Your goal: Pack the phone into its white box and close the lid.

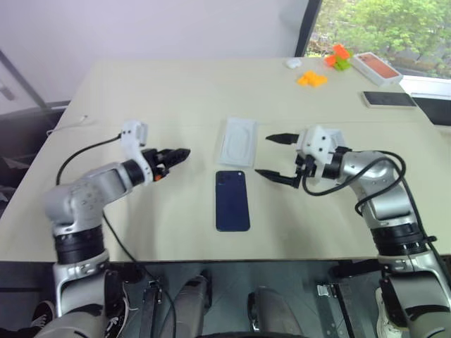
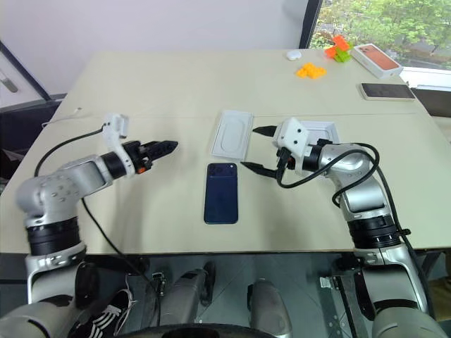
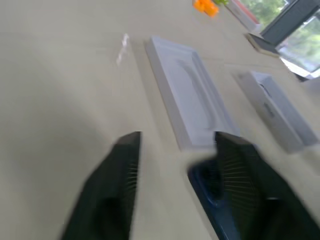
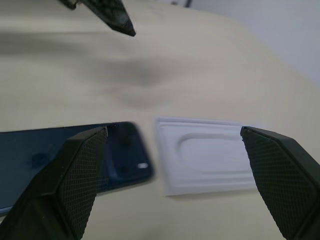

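Note:
The dark navy phone [image 1: 232, 201] lies flat on the table near the front edge, its camera cluster at the far end. Just beyond it sits the white box [image 1: 237, 141], open, showing its rounded recess. The lid [image 2: 328, 129] rests on the table to the right, partly hidden behind my right hand. My right gripper [image 1: 263, 155] hovers open just right of the box and phone, pointing left, with nothing between its fingers. My left gripper [image 1: 177, 154] is open and empty too, left of the box and pointing toward it. In the right wrist view the phone [image 4: 50, 155] and the box [image 4: 210, 155] lie side by side.
At the far right corner stand a white box with an orange top [image 1: 377, 67], a black phone with a pale rim [image 1: 389, 98], orange blocks [image 1: 311, 79] and an orange-green toy [image 1: 339, 58]. A small white object [image 1: 293, 63] lies nearby. A cable [image 1: 81, 121] trails at the left edge.

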### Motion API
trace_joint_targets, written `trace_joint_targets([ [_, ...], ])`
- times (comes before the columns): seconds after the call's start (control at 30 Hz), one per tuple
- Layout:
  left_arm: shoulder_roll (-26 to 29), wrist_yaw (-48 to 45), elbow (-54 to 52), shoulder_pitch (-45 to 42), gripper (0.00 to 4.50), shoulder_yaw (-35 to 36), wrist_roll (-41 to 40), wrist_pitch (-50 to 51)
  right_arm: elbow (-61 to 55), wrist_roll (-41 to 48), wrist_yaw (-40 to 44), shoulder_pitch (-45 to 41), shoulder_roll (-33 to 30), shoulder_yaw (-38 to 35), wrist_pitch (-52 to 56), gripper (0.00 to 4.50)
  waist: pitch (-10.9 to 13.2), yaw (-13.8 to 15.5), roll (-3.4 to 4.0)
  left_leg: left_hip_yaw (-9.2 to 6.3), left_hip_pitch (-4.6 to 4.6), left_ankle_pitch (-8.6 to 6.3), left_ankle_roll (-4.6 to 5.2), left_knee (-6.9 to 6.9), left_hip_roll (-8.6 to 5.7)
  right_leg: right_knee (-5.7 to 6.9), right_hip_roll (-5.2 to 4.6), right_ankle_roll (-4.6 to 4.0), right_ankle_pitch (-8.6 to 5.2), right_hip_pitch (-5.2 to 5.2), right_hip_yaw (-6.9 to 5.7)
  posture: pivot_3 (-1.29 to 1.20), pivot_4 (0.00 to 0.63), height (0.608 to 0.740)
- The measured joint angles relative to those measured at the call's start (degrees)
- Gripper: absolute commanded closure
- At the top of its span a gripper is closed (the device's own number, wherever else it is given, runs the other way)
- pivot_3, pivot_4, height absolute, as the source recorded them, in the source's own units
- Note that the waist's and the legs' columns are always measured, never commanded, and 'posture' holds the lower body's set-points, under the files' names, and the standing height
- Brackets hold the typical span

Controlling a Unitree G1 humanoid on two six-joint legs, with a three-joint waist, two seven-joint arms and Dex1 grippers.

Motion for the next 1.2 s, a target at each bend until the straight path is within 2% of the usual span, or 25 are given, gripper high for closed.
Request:
trace_joint_targets([
  [0.03,1.1,-0.5,-0.5,1.9,0.05,1.8,-2.3,2.6,-0.4,0.0,0.1,0.4,-0.1,0.0,0.2,0.00,0.0,0.0,0.00,-0.01,0.01,-0.01,-0.01,0.00,0.02,0.00,0.00,-0.01,0.00,-0.01,0.00,0.00,0.150,0.740],
  [0.07,1.5,-0.8,-0.7,3.2,0.05,3.8,-4.3,5.0,-0.7,0.0,0.4,0.7,-0.2,0.1,0.4,0.00,0.0,0.1,0.01,-0.04,0.04,-0.02,-0.03,0.00,0.02,0.00,0.00,-0.03,-0.01,-0.16,-0.03,0.00,0.150,0.740],
  [0.17,1.5,-1.0,-0.7,3.8,0.00,8.6,-10.4,11.2,-1.5,0.0,0.7,0.7,-0.2,0.7,1.2,0.75,0.0,0.7,0.00,-0.08,0.04,-0.03,-0.05,0.06,0.03,-0.01,-0.03,-0.23,-0.11,-0.15,-0.07,0.00,0.150,0.740],
  [0.27,1.5,-0.7,-1.1,5.0,0.00,11.3,-14.4,15.6,-1.6,-1.3,0.7,0.7,-0.3,1.9,0.3,2.13,0.0,0.5,0.01,0.00,0.04,-0.03,-0.04,0.07,-0.01,-0.09,-0.09,-0.25,-0.11,-0.12,0.01,0.00,0.150,0.740],
  [0.37,-0.2,1.8,-1.1,6.5,0.00,11.3,-14.9,17.1,-1.5,-5.2,1.0,2.0,-1.6,3.9,-5.0,3.53,0.0,0.6,-0.01,0.01,0.03,-0.04,-0.04,0.04,-0.01,-0.12,-0.09,-0.21,-0.10,-0.14,-0.01,0.00,0.150,0.740],
  [0.4,-1.3,3.1,-1.0,6.6,0.00,11.2,-15.1,17.1,-1.2,-6.9,1.2,2.8,-1.8,5.0,-7.3,4.12,0.0,0.7,-0.01,0.00,0.03,-0.04,-0.04,0.03,0.00,-0.11,-0.09,-0.17,-0.08,-0.14,-0.04,0.00,0.150,0.740],
  [0.43,-1.8,3.9,-1.1,6.7,0.00,10.8,-15.1,17.1,-0.9,-7.8,1.2,3.1,-1.8,5.9,-8.6,4.48,0.0,0.6,-0.01,0.00,0.02,-0.04,-0.04,0.02,0.00,-0.11,-0.09,-0.12,-0.05,-0.15,-0.03,0.00,0.150,0.740],
  [0.53,-3.0,6.5,-2.1,7.1,0.00,8.9,-14.0,17.0,0.2,-10.7,1.0,4.0,-2.2,7.3,-12.9,4.48,0.0,0.5,-0.01,0.03,0.03,-0.04,-0.04,0.01,0.00,-0.11,-0.09,-0.05,-0.01,-0.15,-0.01,0.00,0.150,0.740],
  [0.77,-12.3,13.0,-4.4,7.1,0.00,5.2,-12.9,17.0,4.7,-19.9,-1.8,4.9,-3.8,10.7,-23.9,4.48,0.0,0.6,-0.02,0.03,0.05,-0.03,-0.04,0.07,-0.01,-0.11,-0.08,-0.04,-0.01,-0.06,-0.03,0.00,0.150,0.740],
  [0.97,-14.1,16.1,-4.3,5.5,0.00,1.2,-9.4,14.2,8.1,-25.8,-4.4,4.9,-4.4,12.6,-30.2,4.48,-0.1,0.7,0.04,0.03,0.55,-0.04,-0.05,0.06,-0.01,-0.12,-0.07,-0.22,-0.11,0.38,-0.06,0.00,0.150,0.740],
  [1.2,-16.4,17.2,-0.1,2.7,0.00,0.0,-7.5,13.3,11.0,-30.0,-7.0,4.0,-4.3,14.2,-34.4,4.48,-0.1,0.7,0.03,0.04,0.95,-0.04,-0.05,0.09,-0.01,-0.23,-0.10,-0.32,-0.16,0.85,-0.01,0.00,0.150,0.740],
])
